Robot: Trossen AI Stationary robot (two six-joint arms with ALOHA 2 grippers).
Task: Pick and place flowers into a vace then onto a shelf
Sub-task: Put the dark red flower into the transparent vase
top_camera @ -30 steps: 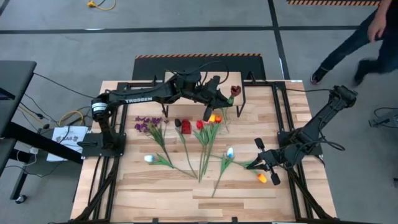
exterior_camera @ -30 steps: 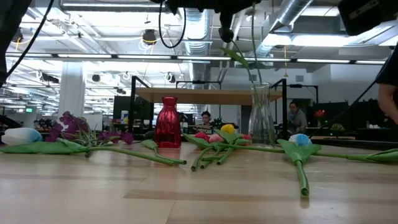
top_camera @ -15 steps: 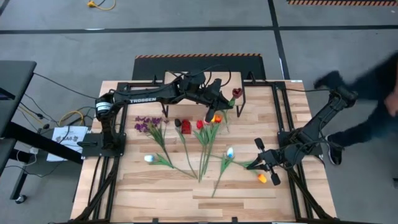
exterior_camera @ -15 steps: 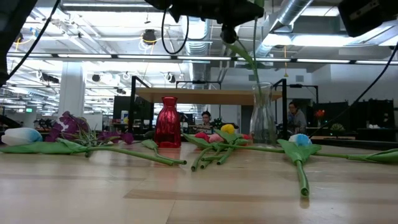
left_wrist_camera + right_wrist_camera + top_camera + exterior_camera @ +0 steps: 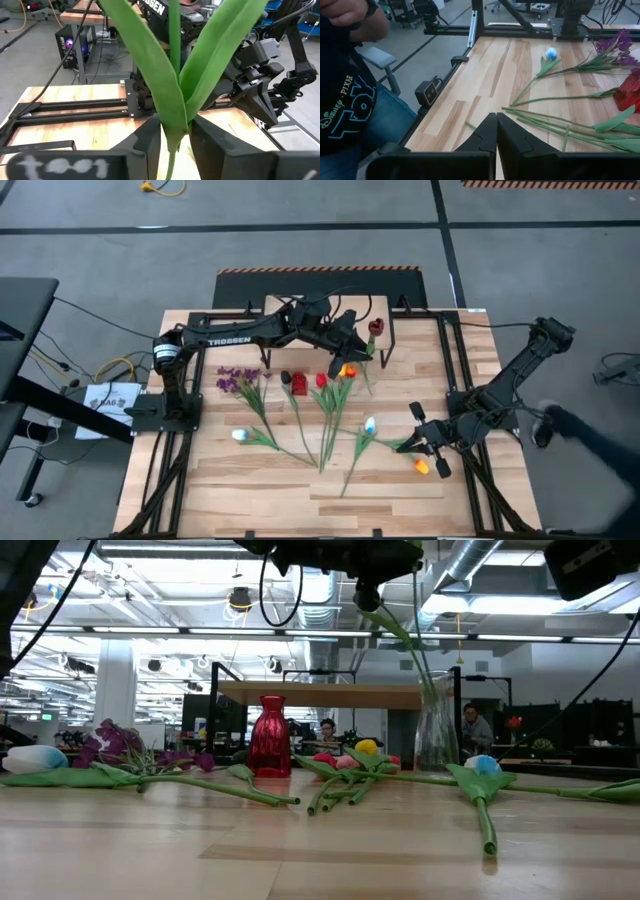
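Observation:
A dark red tulip (image 5: 376,327) stands slanting with its lower stem in the clear glass vase (image 5: 437,735), beside the shelf (image 5: 320,695) at the table's far middle. My left gripper (image 5: 176,136) is open up at the stem, one finger on either side of the spot where the leaves sprout. More flowers lie on the table: a purple bunch (image 5: 240,380), red tulips (image 5: 320,380), a pale tulip (image 5: 370,424) and an orange one (image 5: 421,466). My right gripper (image 5: 496,132) hangs shut over the near right, holding nothing. My left gripper has its fingers (image 5: 150,142) level on either side of the tulip's leaf base (image 5: 175,127), across the stem. Gaps show beside the thin stem lower down. Whether the fingers touch the leaves I cannot tell. The flower's lower stem stands in the glass vase.
A red vase (image 5: 270,735) stands left of the glass one. Black frame rails (image 5: 455,370) run along the table's sides. A walking person (image 5: 350,80) is close to the table's edge beside my right arm.
The glass vase has shifted a little toward the table's right, and the tulip's stem in it now leans more that way. A person has walked past beyond the table's right side.

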